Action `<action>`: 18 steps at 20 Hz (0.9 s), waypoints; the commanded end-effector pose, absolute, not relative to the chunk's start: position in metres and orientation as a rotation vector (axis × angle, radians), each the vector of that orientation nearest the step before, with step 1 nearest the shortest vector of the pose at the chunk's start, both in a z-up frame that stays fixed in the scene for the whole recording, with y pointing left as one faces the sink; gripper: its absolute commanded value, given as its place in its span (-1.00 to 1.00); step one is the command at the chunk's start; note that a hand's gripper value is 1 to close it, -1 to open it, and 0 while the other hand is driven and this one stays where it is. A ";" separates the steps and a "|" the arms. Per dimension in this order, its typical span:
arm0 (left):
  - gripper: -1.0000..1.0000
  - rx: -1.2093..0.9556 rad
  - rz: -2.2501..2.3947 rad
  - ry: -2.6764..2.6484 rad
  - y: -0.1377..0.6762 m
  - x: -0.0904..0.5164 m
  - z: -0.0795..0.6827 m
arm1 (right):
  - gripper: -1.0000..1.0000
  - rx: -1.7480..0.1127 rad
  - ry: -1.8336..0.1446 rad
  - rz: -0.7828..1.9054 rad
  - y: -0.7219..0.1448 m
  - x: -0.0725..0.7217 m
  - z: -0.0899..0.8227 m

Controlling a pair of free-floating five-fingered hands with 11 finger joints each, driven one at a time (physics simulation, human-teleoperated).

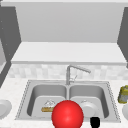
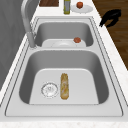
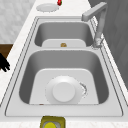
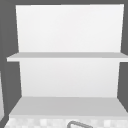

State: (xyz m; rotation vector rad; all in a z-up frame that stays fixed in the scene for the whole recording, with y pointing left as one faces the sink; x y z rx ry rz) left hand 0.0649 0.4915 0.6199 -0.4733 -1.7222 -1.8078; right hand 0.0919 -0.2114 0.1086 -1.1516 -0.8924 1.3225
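My right hand (image 1: 95, 122) hovers at the sink's front edge, before the right basin. It holds nothing, and its fingers look relaxed and spread in the left side view (image 2: 110, 17) and the right side view (image 3: 3, 64). A large red ball (image 1: 67, 114) fills the front view's lower middle, just left of that hand. A white plate (image 3: 64, 92) lies in the right basin. A bread loaf (image 2: 64, 85) lies beside the drain (image 2: 49, 89) in the left basin. A small red object (image 2: 77, 40) shows by the far basin's plate.
The faucet (image 1: 75, 70) rises behind the divider of the double sink (image 1: 22, 100). A yellow bottle (image 1: 123, 94) stands on the right counter beside a plate (image 2: 81, 8) carrying a red item. Another plate (image 1: 3, 108) sits on the left counter. An open shelf (image 4: 65, 56) hangs above.
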 end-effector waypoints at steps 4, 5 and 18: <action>-1.00 -0.474 -1.808 -1.721 0.492 0.065 0.618 | 0.00 -1.152 -0.892 1.322 -0.211 0.092 0.109; -1.00 -0.468 -1.817 -1.711 0.486 0.065 0.618 | 0.00 -1.152 -0.892 1.322 -0.211 0.092 0.109; -1.00 -0.304 -1.864 -1.635 0.425 0.063 0.619 | 0.00 -1.152 -0.892 1.322 -0.211 0.092 0.109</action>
